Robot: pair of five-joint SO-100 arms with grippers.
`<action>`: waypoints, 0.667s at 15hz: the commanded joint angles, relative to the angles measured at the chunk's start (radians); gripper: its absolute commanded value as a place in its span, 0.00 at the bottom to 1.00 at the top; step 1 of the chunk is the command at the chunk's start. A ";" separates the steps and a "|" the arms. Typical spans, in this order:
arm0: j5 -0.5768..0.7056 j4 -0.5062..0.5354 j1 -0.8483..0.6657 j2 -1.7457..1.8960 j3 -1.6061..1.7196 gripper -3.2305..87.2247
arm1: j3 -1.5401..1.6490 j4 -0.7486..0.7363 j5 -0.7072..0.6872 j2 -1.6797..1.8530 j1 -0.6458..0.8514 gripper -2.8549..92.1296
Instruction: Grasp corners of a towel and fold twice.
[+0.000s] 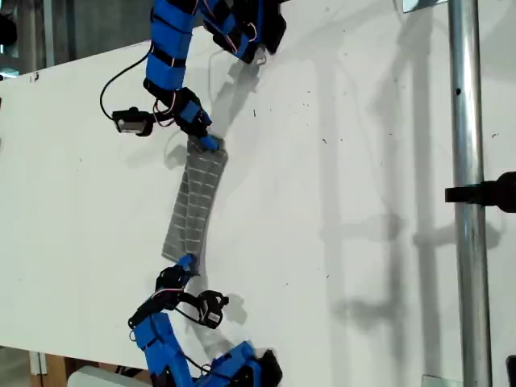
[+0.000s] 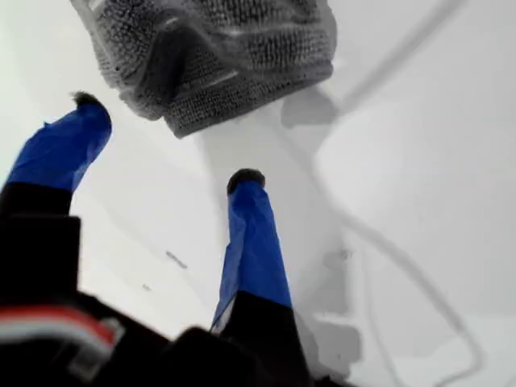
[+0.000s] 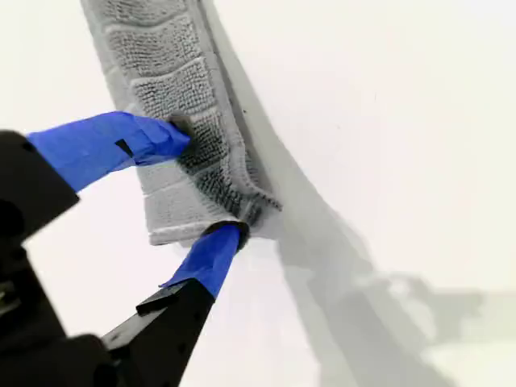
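The towel (image 1: 193, 201) lies on the white table (image 1: 339, 161) as a narrow grey striped strip, folded lengthwise. My second gripper (image 3: 205, 179) straddles one end of the towel (image 3: 173, 72) near a corner (image 3: 258, 205). One fingertip (image 3: 179, 133) presses on top of the fabric and the other touches its edge, with a wide gap between them. In the exterior view this is the lower arm's gripper (image 1: 208, 143). My first gripper (image 2: 167, 139) is open just short of the towel's other end (image 2: 234, 56), which looks bunched and slightly raised. It is the upper arm's gripper (image 1: 186, 262) in the exterior view.
A metal pole (image 1: 466, 193) with a black clamp stands at the exterior view's right. Both arms trail black cables (image 1: 113, 81) near their wrist cameras. The table's edge runs along the exterior view's lower left.
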 commanded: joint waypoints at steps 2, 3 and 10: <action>-0.046 0.046 0.140 0.692 0.262 0.24 | 0.172 0.250 0.186 0.627 0.012 0.40; -0.083 0.038 0.219 0.911 0.388 0.21 | 0.230 0.275 0.295 0.767 -0.072 0.40; -0.399 0.003 0.692 1.784 1.152 0.01 | 0.509 0.212 0.735 0.965 -0.249 0.46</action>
